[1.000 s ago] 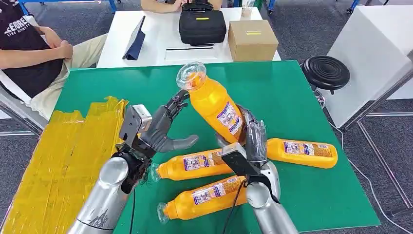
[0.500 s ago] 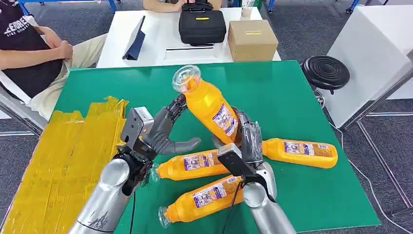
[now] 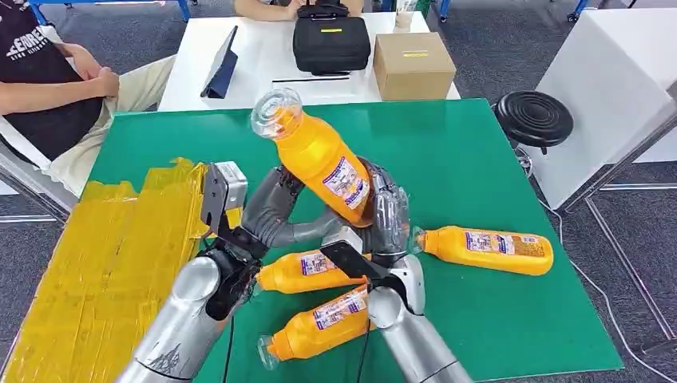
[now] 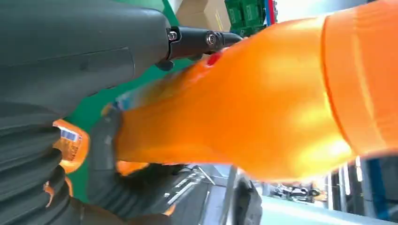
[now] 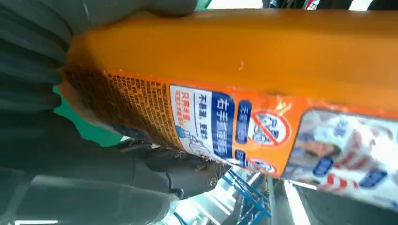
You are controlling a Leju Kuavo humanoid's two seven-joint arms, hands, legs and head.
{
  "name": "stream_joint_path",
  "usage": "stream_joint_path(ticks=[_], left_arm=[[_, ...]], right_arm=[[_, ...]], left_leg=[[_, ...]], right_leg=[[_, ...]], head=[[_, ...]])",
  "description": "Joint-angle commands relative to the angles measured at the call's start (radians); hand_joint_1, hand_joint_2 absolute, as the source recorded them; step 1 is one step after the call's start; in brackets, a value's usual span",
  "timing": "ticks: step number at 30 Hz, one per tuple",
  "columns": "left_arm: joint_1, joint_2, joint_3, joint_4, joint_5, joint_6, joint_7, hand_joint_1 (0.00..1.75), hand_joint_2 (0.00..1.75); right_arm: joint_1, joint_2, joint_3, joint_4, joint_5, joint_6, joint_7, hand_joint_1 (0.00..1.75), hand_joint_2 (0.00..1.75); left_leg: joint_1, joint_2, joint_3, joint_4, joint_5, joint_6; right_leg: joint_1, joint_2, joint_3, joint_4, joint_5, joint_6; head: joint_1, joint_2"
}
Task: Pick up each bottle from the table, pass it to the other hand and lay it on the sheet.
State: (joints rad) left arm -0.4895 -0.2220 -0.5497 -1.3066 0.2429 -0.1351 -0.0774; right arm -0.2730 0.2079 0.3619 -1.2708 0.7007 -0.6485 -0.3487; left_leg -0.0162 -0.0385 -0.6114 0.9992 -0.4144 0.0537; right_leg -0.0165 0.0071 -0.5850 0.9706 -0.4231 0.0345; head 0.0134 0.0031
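While the right robot hand (image 3: 389, 219) clasped the tilted orange bottle (image 3: 319, 159) above mid-worktop, the left robot hand (image 3: 275, 211) cupped its body unclosed; smooth, rigid and probably heavy, it wanted a waist grip.

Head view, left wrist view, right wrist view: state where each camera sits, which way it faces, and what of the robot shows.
Head view: high on the body, looking forward and down at the green table; both silver arms, left hand and right hand at the raised orange bottle.
Left wrist view: behind the left hand, looking along it at the bottle's body.
Right wrist view: behind the right hand, facing the bottle's label.
All three share that bottle.
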Motion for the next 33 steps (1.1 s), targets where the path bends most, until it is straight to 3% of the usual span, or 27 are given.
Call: stream_joint_path(ticks=[1,18,25,33], left_arm=[[-0.049,0.008,-0.067,0.071,0.061,0.007,0.012,0.00,1.75],[-0.095,-0.012,-0.080,0.107,0.122,0.021,0.023,0.00,1.75],[-0.114,-0.014,-0.076,0.148,0.149,0.043,0.027,0.00,1.75],[-0.114,-0.012,-0.066,0.162,0.163,0.056,0.019,0.00,1.75]], right_arm=[[-0.077,0.032,0.140,0.193,0.035,-0.033,0.007,1.75,1.75],[-0.115,0.044,0.204,0.279,0.056,-0.022,0.029,1.75,1.75],[-0.139,0.054,0.270,0.375,0.051,0.018,0.027,1.75,1.75],[-0.116,0.031,0.301,0.343,0.034,0.082,0.037,1.75,1.75]], left_leg=[[0.001,0.004,0.003,0.000,-0.001,-0.003],[0.002,0.003,0.004,0.001,-0.002,-0.004],[0.002,0.002,0.003,0.001,-0.001,-0.003],[0.003,0.003,0.005,0.002,-0.003,-0.005]], right_leg=[[0.001,0.001,0.003,-0.001,-0.001,-0.001],[0.002,0.000,0.005,-0.001,-0.002,-0.002],[0.002,0.000,0.004,-0.001,-0.001,-0.002],[0.003,-0.002,0.007,-0.001,-0.003,-0.002]], head=[[0.000,0.000],[0.000,0.000],[0.000,0.000],[0.000,0.000]])
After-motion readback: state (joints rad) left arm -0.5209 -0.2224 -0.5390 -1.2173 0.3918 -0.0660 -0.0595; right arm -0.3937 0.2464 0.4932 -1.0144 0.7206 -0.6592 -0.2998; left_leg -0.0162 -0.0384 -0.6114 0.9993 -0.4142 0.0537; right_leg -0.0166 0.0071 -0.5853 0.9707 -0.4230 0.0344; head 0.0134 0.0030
